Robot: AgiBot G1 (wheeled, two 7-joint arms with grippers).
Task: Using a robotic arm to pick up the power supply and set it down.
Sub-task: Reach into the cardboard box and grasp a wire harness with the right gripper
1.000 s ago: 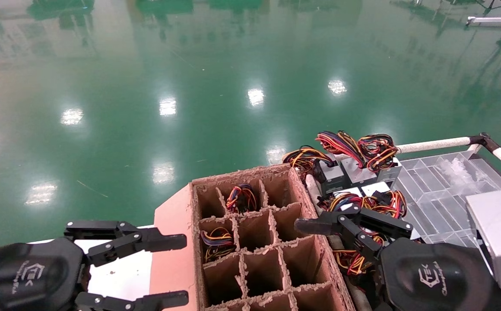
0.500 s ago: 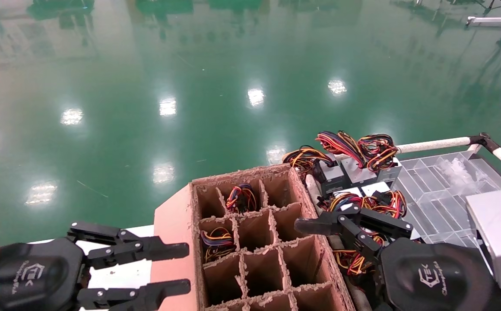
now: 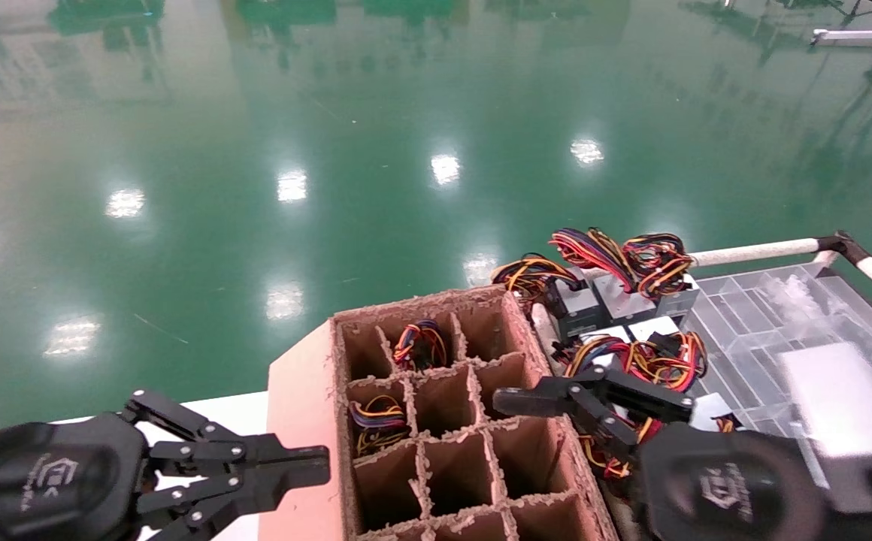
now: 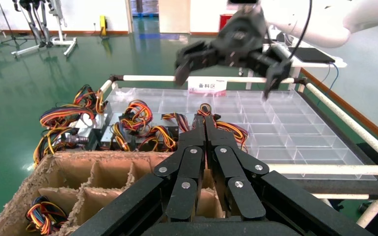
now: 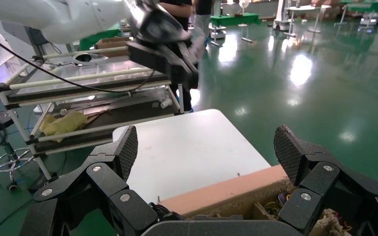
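Reaching for a power supply (image 3: 635, 357), the right gripper (image 3: 594, 394) needs its wide-open, empty fingers straddling the box, not wires; left gripper (image 3: 297, 469) closed, empty.

The left gripper (image 3: 316, 464) is sitting low at the robot's left, fingers pressed together, black wrist behind it. The right gripper (image 3: 515, 402) is reaching leftward from the right, fingers (image 5: 123, 147) spread wide, holding nothing.
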